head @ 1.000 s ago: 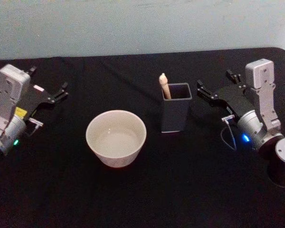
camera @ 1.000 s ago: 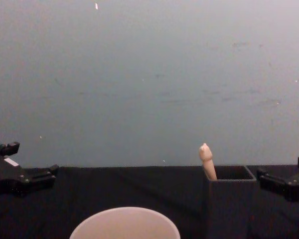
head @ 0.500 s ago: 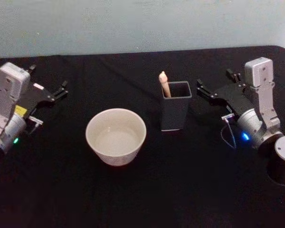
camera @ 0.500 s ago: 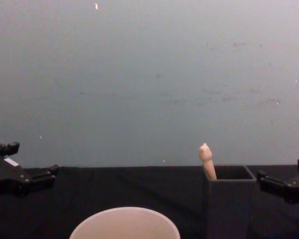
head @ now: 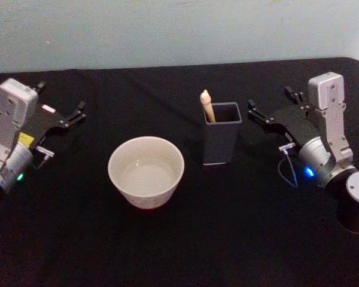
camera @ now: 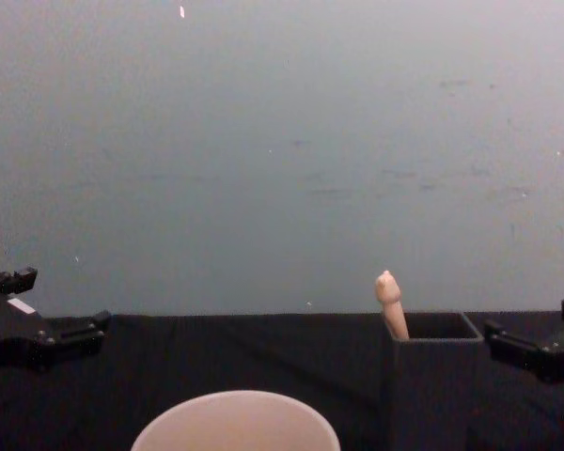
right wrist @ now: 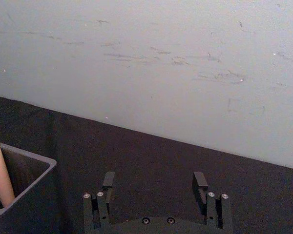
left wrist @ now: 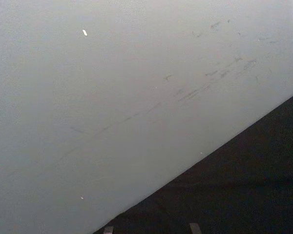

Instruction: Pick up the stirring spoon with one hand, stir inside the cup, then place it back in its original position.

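On the black tabletop (head: 185, 239) there is one wide round pale cream cup (head: 146, 172), one dark grey square upright holder (head: 221, 142), and one slim spoon with a cream-beige knobbed handle (head: 207, 106). There are two black grippers: one left gripper (head: 60, 110) and one right gripper (head: 271, 104).

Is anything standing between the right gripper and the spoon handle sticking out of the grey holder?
Nothing visible does. The right gripper sits open beside the holder, with bare black table between them. The stirring spoon leans at the holder's far-left corner, its handle above the rim. The cup sits on the other side.
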Available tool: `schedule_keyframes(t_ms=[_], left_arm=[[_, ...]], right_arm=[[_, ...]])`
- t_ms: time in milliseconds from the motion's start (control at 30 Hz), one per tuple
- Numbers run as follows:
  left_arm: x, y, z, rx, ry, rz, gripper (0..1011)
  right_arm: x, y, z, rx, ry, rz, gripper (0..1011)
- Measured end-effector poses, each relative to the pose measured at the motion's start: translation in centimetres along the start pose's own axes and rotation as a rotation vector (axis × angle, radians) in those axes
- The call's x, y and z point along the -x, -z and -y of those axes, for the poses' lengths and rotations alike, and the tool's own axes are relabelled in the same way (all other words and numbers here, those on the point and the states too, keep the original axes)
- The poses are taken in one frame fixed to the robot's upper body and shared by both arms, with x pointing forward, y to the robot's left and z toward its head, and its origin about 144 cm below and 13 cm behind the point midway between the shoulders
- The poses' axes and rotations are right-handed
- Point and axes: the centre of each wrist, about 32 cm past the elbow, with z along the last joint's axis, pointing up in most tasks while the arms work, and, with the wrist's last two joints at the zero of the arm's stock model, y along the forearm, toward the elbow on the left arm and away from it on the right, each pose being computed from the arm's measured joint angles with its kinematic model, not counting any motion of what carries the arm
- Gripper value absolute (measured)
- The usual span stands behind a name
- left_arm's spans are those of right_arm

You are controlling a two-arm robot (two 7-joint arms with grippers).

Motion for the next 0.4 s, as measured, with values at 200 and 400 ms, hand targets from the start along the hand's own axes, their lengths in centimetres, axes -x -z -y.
schedule_keyframes(t_ms=[200, 400], left_arm=[[0.0, 0.0, 0.0, 0.0, 0.0, 0.0, 1001], [0.0, 0.0, 0.0, 0.0, 0.0, 0.0, 1001]], right_arm=[[0.0, -0.01, 0.01, -0.001, 0.0, 0.0, 1002], [0.0, -0.02, 0.01, -0.001, 0.0, 0.0, 1002]])
